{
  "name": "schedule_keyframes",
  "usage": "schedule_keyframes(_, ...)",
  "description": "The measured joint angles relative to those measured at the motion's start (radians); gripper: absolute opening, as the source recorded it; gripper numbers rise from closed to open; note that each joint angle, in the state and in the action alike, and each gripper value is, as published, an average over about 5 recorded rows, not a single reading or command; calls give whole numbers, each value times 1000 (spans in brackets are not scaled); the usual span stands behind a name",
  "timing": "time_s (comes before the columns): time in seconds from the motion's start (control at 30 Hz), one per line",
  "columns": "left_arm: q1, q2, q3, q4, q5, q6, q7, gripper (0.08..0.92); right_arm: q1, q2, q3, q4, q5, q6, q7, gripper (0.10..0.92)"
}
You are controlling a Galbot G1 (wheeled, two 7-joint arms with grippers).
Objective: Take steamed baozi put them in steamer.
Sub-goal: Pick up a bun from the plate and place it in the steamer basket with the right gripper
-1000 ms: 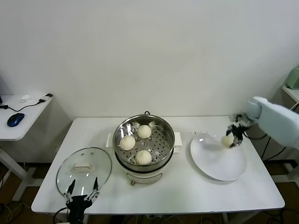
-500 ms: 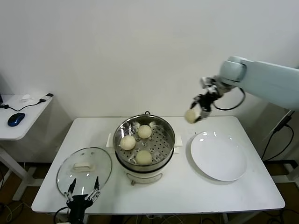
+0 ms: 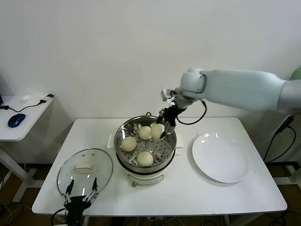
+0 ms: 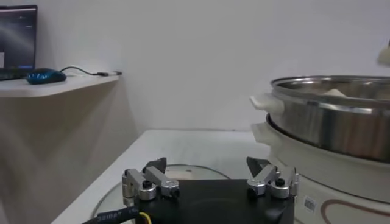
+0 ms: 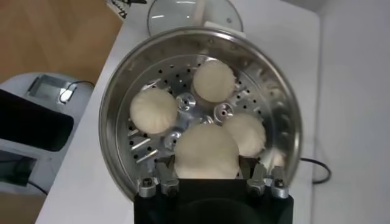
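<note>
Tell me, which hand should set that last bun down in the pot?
The right hand: it is shut on the bun above the steamer. The left hand waits open by the glass lid.

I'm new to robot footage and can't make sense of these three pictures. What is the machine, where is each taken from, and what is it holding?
It is a two-armed robot. The wide picture comes from its head; the other two come from cameras on its wrists. On the white table stand a steamer, a white plate and a glass lid. The right gripper, over the steamer, has its jaws closed on a baozi. Three more baozi already lie on the steamer's perforated tray. The left gripper waits open near the lid.
</note>
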Motion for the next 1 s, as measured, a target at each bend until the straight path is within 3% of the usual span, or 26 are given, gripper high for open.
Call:
schedule_keyframes(0.57, -12, -7, -1, 6, -3, 10, 3, 823, -93, 26, -10, -52, -65, -15, 9, 696)
schedule_keyframes(0.83, -11, -7, -2, 4, -5, 10, 3, 823, -101, 30, 5, -77, -83, 12, -22, 815)
schedule_keyframes(1.0, -11, -7, -2, -3, -5, 16, 7, 823, -93, 22, 35, -93, -65, 35, -48, 822)
